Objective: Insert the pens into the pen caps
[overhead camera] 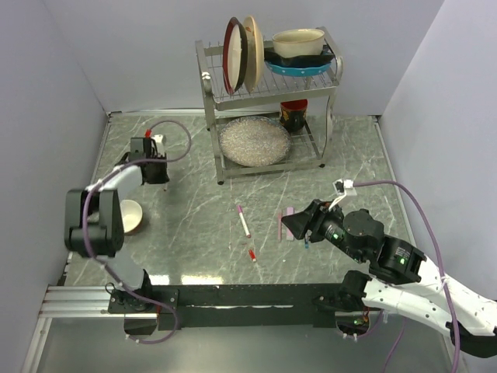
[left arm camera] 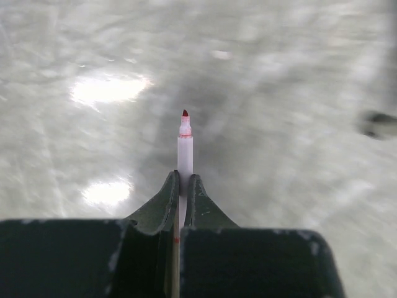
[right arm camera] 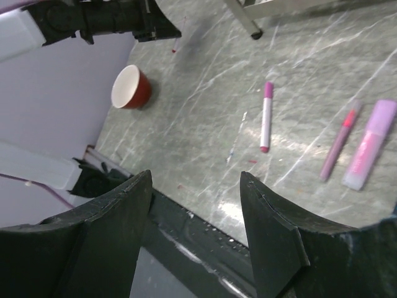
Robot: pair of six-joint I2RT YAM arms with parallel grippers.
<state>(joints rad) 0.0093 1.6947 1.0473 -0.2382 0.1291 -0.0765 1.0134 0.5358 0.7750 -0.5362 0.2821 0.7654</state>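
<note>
While your left gripper (left arm camera: 182, 186) is pinching shut on a white pen (left arm camera: 185, 149), the pen's bare red tip is poking out past the fingertips, above the table (left arm camera: 291, 81). From the top view, that arm is reaching over the far left of the table, beyond a cup (overhead camera: 130, 216).

Your right gripper (right arm camera: 192, 217) is hanging over the near right part of the table with jaws spread wide, holding nothing. Ahead of it, a magenta-capped pen (right arm camera: 266, 118) is lying flat near the table's middle. A slim reddish-pink pen (right arm camera: 340, 141) and a pale pink pen (right arm camera: 371, 144) are lying side by side just to its right. A small red piece (overhead camera: 252, 252) is sitting near the magenta-capped pen's near end; you can't tell whether it's a cap. A rack (overhead camera: 268, 101) is standing at the back.
</note>
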